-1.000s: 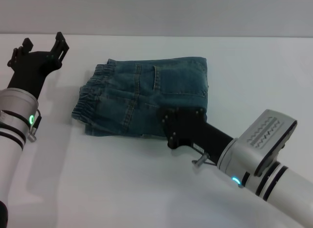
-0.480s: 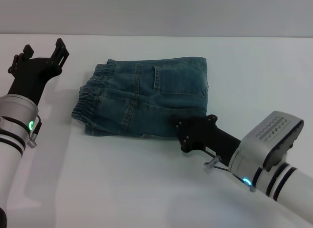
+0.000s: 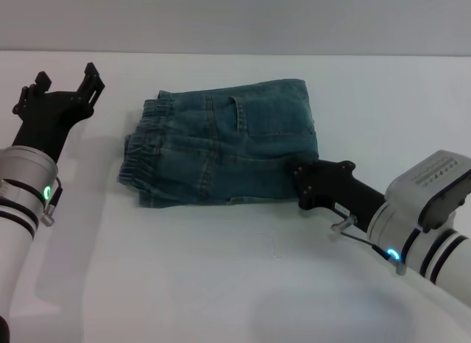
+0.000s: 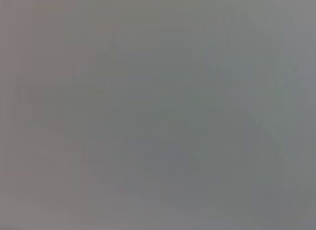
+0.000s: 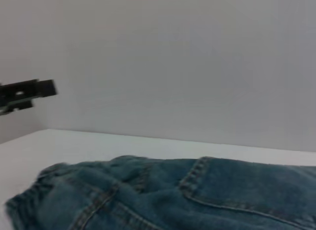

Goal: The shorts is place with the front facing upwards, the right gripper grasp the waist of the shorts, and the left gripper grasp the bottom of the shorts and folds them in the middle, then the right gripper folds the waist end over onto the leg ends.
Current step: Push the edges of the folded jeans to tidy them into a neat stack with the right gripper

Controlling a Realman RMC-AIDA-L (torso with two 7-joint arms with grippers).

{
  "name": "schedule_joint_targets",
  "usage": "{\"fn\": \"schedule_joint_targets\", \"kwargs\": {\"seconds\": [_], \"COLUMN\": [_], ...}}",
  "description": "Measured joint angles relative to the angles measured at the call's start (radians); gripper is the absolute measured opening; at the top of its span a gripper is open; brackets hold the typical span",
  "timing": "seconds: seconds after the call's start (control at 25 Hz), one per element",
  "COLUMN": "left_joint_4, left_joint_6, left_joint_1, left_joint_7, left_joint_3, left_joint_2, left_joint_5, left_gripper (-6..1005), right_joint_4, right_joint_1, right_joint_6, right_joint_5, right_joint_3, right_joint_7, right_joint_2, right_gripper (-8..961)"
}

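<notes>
The blue denim shorts [image 3: 221,148] lie folded into a compact rectangle in the middle of the white table [image 3: 221,284], back pocket up. The gathered waist [image 3: 140,148] forms the left end of the stack; the leg ends are hidden. My right gripper [image 3: 300,187] sits low at the stack's near right corner, touching or just off the denim edge. My left gripper [image 3: 66,82] hovers open and empty at the far left, well apart from the shorts. In the right wrist view the shorts [image 5: 163,195] fill the lower part, with the left gripper [image 5: 24,94] far off.
The tabletop runs to a grey wall [image 3: 235,19] at the back. The left wrist view holds only a featureless grey surface.
My right gripper has drawn back to the right, from on top of the shorts to their right corner. The folded shorts shifted slightly right. The left gripper barely moved.
</notes>
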Motion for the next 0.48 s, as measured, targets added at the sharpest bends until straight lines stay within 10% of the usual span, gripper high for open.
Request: {"fn": "schedule_joint_targets", "kwargs": {"seconds": [0.28, 0.48], "left_joint_4": [-0.004, -0.030], "left_joint_6": [0.008, 0.069], "left_joint_1": [0.003, 0.007], "left_joint_7": [0.000, 0.000], "left_joint_3": [-0.002, 0.002], "left_joint_2": [0.001, 0.001], "left_joint_5": [0.030, 0.064], "left_gripper": [833, 833], "right_joint_4": [0.026, -0.021], "right_joint_1": [0.002, -0.131], "right_joint_6": [-0.033, -0.276], "right_joint_5": [-0.003, -0.018], "right_joint_3": [0.034, 0.083], "right_joint_7": [0.015, -0.121], "right_joint_2": [-0.003, 0.003], "right_gripper": [35, 40]}}
